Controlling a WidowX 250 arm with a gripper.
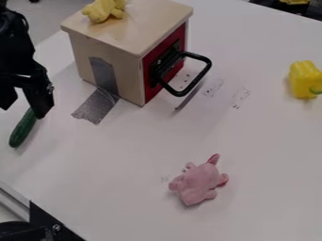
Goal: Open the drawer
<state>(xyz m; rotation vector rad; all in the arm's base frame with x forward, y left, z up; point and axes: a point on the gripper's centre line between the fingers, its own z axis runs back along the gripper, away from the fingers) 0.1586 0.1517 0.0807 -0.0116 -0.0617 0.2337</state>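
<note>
- The end effector (23, 113) hangs at the left edge of the camera view, left of the wooden box. It is released: its two fingers stand well apart, and nothing is held between them.
- The tip of one finger is just beside the upper end of a dark green cucumber (23, 129); whether they touch, one cannot tell. The cucumber lies on the counter (125, 174).
- The wooden box (129, 70) stands upright toward the top of the view, apart from the end effector. Grey tape (97, 106) runs down its side and onto the counter.
- The drawer (149, 92) is the red front on the box's right-hand face in the view. It appears closed, sitting within the wooden frame, and its contents are hidden.
- A black looped handle (198, 80) juts out from the drawer, well apart from the end effector.
- A yellow plush toy (100, 10) rests on the box's flat top.
- A pink plush toy (198, 183) lies on the counter, in the lower part of the view.
- A yellow bell pepper (303, 77) with a green stem lies near the right edge.
</note>
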